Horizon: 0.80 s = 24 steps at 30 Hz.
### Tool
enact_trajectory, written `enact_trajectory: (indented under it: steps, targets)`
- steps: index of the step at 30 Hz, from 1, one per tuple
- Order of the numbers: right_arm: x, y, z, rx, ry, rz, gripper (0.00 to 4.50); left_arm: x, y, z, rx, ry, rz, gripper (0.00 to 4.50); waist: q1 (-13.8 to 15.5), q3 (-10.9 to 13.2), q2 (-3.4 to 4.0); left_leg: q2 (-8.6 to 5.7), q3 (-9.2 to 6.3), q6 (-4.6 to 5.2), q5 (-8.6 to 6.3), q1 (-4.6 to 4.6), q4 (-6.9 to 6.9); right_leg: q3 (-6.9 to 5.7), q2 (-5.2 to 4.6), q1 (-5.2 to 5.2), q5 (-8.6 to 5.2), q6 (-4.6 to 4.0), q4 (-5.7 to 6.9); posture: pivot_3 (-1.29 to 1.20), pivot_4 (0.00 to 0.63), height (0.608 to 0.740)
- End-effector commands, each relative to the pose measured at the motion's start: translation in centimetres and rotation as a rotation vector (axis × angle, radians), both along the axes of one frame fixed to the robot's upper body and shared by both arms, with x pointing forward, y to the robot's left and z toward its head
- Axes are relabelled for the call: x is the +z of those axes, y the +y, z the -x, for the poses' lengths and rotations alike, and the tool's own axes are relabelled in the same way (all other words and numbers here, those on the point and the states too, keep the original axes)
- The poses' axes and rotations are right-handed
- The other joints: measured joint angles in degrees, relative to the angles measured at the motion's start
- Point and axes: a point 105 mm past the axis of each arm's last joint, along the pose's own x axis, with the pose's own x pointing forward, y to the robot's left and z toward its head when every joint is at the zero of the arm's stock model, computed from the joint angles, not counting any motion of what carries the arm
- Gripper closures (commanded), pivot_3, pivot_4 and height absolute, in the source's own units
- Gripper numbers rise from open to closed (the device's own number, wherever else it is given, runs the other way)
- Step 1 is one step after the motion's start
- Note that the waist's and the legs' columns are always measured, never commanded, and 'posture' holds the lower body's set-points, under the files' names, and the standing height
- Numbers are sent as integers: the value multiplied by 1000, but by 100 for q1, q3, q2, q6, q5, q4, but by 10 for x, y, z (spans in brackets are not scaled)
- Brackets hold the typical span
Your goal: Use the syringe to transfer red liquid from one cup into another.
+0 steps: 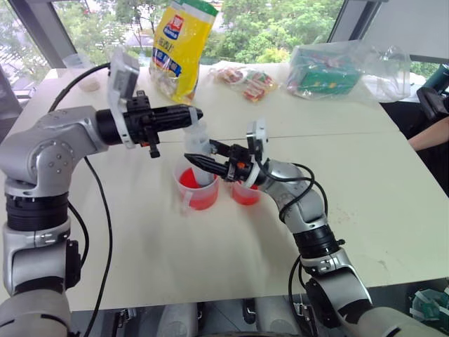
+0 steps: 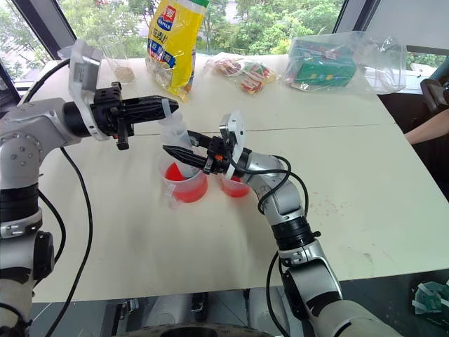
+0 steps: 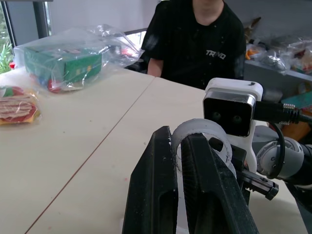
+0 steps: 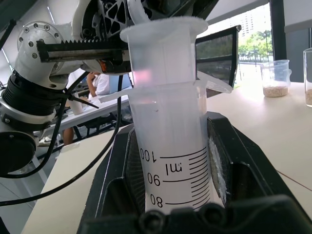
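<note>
The syringe (image 1: 199,139) stands upright with its lower end inside the larger handled cup (image 1: 188,202), which holds red liquid (image 1: 205,197). My right gripper (image 1: 191,159) is shut on the syringe's barrel (image 4: 170,151), near the upper scale marks. From the left, my left gripper (image 1: 194,112) reaches in level and is shut on the plunger's top ring (image 3: 196,135). The plunger (image 4: 163,48) stands a little way out of the barrel. Just right of the handled cup stands the smaller cup (image 1: 245,194), behind my right wrist, with red liquid in it too.
At the table's far side lie a yellow bag (image 1: 179,45), snack packets (image 1: 247,78) and a green box in a clear bag (image 1: 330,70). Small cups of grain (image 2: 121,63) stand far left. A person (image 3: 195,39) sits at the right edge, forearm (image 1: 429,135) near the table.
</note>
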Motion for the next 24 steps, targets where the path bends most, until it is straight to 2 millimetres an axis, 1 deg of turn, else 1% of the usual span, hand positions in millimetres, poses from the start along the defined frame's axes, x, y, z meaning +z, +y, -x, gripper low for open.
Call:
enact_trajectory:
  steps: [1, 9, 12, 14, 17, 19, 23, 24]
  targets:
    - [-14, 21, 22, 130, 8, 74, 3145, 50, 11, 6, 47, -192, 91, 4451, 0, 0, 0, 0, 0, 0, 0, 0, 0, 0, 0, 0, 0, 0, 0, 0, 150, 740]
    - [-14, 22, 22, 135, 9, 75, 3145, 51, 14, 5, 54, -194, 95, 4451, 0, 0, 0, 0, 0, 0, 0, 0, 0, 0, 0, 0, 0, 0, 0, 0, 150, 740]
    - [-13, 22, 22, 134, 8, 74, 3145, 48, 14, 5, 50, -184, 86, 4451, -1, 0, 0, 0, 0, 0, 0, 0, 0, 0, 0, 0, 0, 0, 0, 0, 150, 740]
    - [-9, 21, 21, 128, 0, 63, 3145, 39, 13, 6, 42, -159, 60, 4451, 0, 0, 0, 0, 0, 0, 0, 0, 0, 0, 0, 0, 0, 0, 0, 0, 150, 740]
    - [6, 19, 17, 110, -21, 29, 3145, 21, 13, 5, 46, -123, -10, 3386, -16, 0, 0, 0, 0, 0, 0, 0, 0, 0, 0, 0, 0, 0, 0, 0, 150, 740]
    - [16, 16, 14, 91, -37, 4, 3145, 13, 13, 7, 41, -95, -23, 2459, -17, 0, 0, 1, 0, 0, 0, 1, -1, 0, 1, -1, 0, 0, 0, 0, 150, 740]
    - [35, 9, 7, 54, -54, -45, 3145, 2, 20, 7, 68, -75, -54, 350, -10, 0, 1, 1, 0, -1, 0, 0, 0, 0, 0, -1, 0, 0, 0, 0, 150, 740]
    - [39, 8, 6, 45, -57, -57, 3145, -1, 23, 7, 79, -75, -67, 32, -10, 0, 1, 1, 0, -1, 0, 0, 0, 0, 0, -1, 0, 0, 0, 0, 150, 740]
